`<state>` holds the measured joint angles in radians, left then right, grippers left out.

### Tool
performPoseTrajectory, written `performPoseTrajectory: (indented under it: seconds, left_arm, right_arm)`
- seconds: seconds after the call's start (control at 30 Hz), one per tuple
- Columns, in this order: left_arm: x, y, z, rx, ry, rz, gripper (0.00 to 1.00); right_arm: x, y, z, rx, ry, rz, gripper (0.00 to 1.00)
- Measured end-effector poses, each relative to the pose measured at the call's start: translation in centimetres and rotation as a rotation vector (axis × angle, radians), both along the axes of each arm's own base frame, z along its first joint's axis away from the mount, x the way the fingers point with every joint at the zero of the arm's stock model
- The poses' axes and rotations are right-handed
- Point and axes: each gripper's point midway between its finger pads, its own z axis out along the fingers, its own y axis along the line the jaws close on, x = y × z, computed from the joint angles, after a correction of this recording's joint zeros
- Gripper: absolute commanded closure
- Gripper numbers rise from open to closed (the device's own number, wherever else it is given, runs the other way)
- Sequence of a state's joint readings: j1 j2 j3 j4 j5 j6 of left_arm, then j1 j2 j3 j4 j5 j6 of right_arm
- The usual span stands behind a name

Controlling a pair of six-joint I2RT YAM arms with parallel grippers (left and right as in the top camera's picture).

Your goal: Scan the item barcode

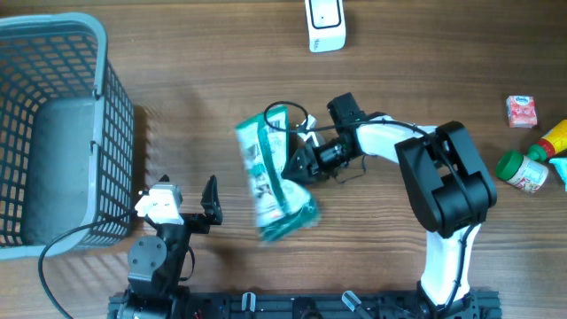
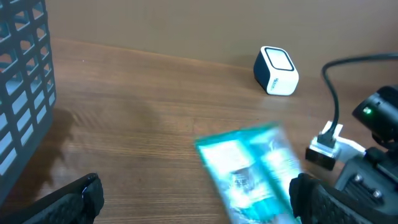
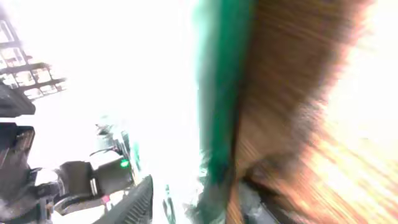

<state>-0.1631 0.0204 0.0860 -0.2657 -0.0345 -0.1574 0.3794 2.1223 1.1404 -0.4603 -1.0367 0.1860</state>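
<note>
Table (image 1: 177, 115); right arm (image 1: 390, 140) bent toward packet (image 1: 273, 182)

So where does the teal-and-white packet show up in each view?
Overhead: packet at picture centre, tilted.
Left wrist: lower centre-right, blurred.
Right wrist: probably the blurred green strip, centre.
Landmark: white scanner, top edge overhead, upper right in left wrist; not seen in right wrist.
</note>
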Motion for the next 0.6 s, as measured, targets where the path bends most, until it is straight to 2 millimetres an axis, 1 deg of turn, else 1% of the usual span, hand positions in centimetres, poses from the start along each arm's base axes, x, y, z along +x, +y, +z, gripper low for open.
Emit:
performPoseTrajectory:
  seconds: [0.1,0.13,0.17,0.2,0.23,0.3,0.43,0.53,0.6]
  left_arm:
    - [0.0,0.0,0.0,0.000,0.000,0.000,0.00]
    - [0.0,0.0,0.0,0.000,0.000,0.000,0.00]
    - [0.0,0.0,0.0,0.000,0.000,0.000,0.00]
    - [0.0,0.0,0.0,0.000,0.000,0.000,0.00]
    - [0.0,0.0,0.0,0.000,0.000,0.000,0.00]
    - [0.0,0.0,0.0,0.000,0.000,0.000,0.00]
    - [0.0,0.0,0.0,0.000,0.000,0.000,0.00]
    - [0.0,0.0,0.0,0.000,0.000,0.000,0.00]
    - [0.0,0.0,0.0,0.000,0.000,0.000,0.00]
  right_arm:
    - [1.1,-0.9,0.6,0.020,-0.001,-0.032,0.35]
    - [1.2,-1.0,0.7,0.033,-0.003,-0.035,0.31]
    - [1.6,-1.4,1.0,0.055,-0.012,-0.041,0.17]
    - [1.8,-1.6,1.1,0.069,-0.017,-0.045,0.07]
    - [1.8,-1.6,1.4,0.093,-0.017,-0.044,0.01]
    - [2.0,-1.2,2.2,0.141,-0.033,-0.035,0.00]
    - [2.3,-0.1,2.2,0.111,-0.023,-0.048,0.00]
    - [2.1,1.6,2.2,0.081,-0.025,-0.045,0.00]
    - [1.3,3.2,2.1,0.037,0.001,-0.042,0.00]
